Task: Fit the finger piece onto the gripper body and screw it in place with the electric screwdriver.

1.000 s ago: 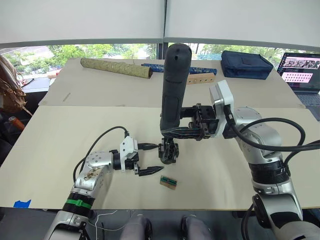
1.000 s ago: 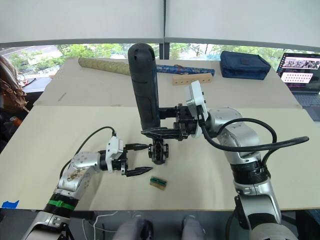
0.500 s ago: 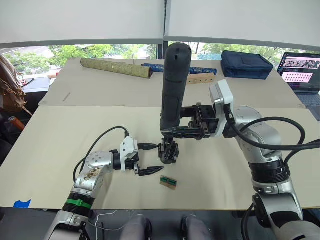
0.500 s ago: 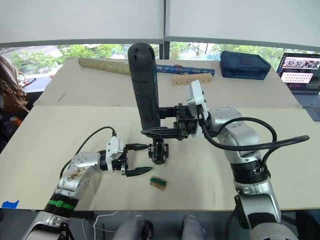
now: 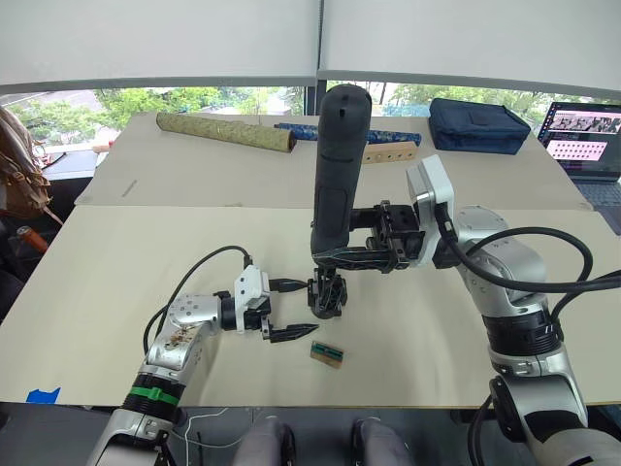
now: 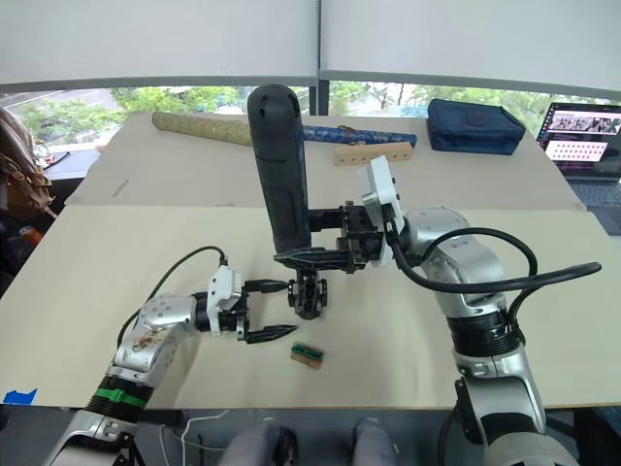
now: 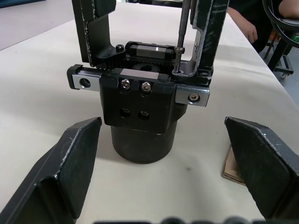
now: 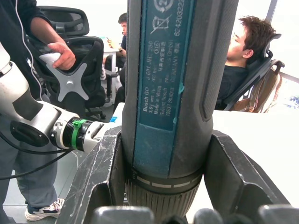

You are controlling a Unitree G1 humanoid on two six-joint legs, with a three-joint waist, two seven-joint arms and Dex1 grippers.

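Clearly the right claw (image 5: pixel 342 254) holds the electric screwdriver (image 5: pixel 335 175) upright for a reason: its two fingers are clamped around the lower barrel, so the thin metal bit points straight down into the gripper body (image 5: pixel 327 294). In the left wrist view the bit's tip (image 7: pixel 179 50) sits on a screw at the top of the gripper body, beside one of two tall black uprights, which suggests that driving the screw is the step in hand.

The left claw (image 5: pixel 289 309) lies low on the worktop (image 5: pixel 116 262), just beside the gripper body, fingers spread apart and clamped on nothing. From its wrist view, one finger stands to each side of the gripper body without touching it. My guess is that it waits there to steady the part if the screwdriver's torque starts to turn it.

The gripper body stands on the worktop near the middle, directly under the screwdriver. It is a black block on a round base, with a rail across the top, silver end caps and small silver screw heads on the face. The finger piece appears to be one of the black uprights on that rail, though I cannot tell which. A small tan-and-green block (image 5: pixel 326 353) lies loose on the worktop near the left claw.
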